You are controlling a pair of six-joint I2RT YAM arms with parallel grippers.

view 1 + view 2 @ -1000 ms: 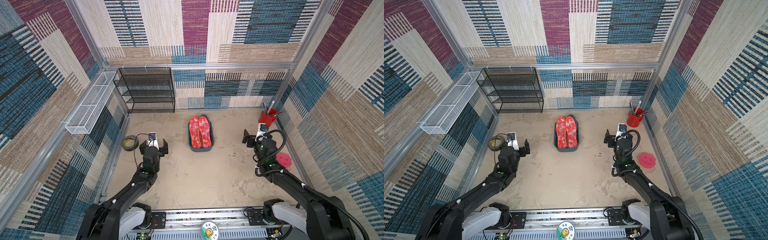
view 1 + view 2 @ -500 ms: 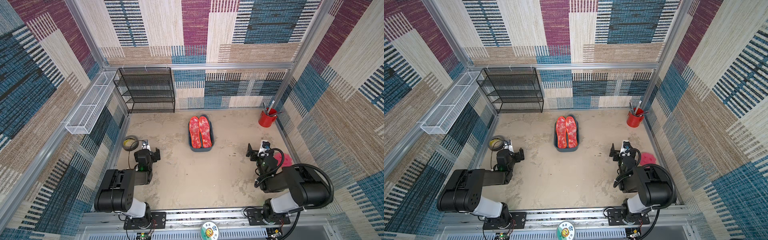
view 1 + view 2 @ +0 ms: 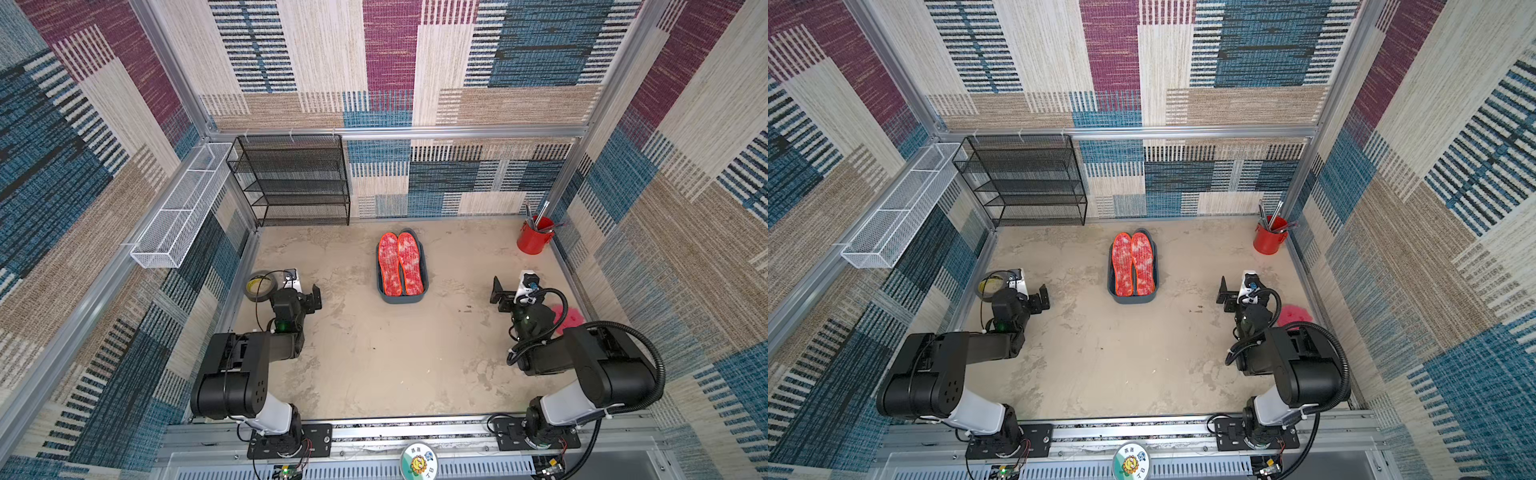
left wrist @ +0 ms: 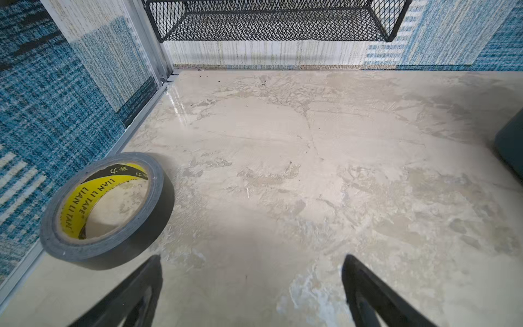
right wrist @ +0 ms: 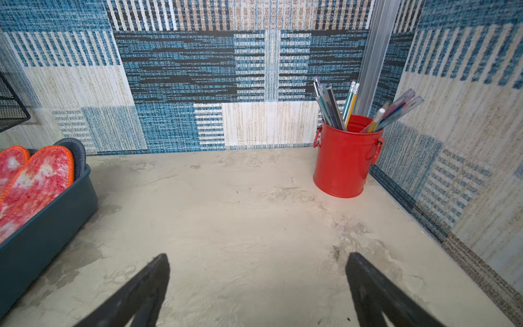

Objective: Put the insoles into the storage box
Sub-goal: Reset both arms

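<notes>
Mottled red insoles, orange stitched edging, smooth teal tub

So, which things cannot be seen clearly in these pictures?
- Insoles under the two red-white mottled insoles: hidden by them in both top views; right wrist shows part of one dark grey insole.
- Pink-red round object: partly behind right arm, top views.
- Dark teal plastic tub: cut off, left wrist view.

Black arms — white bases, looping cables
</notes>
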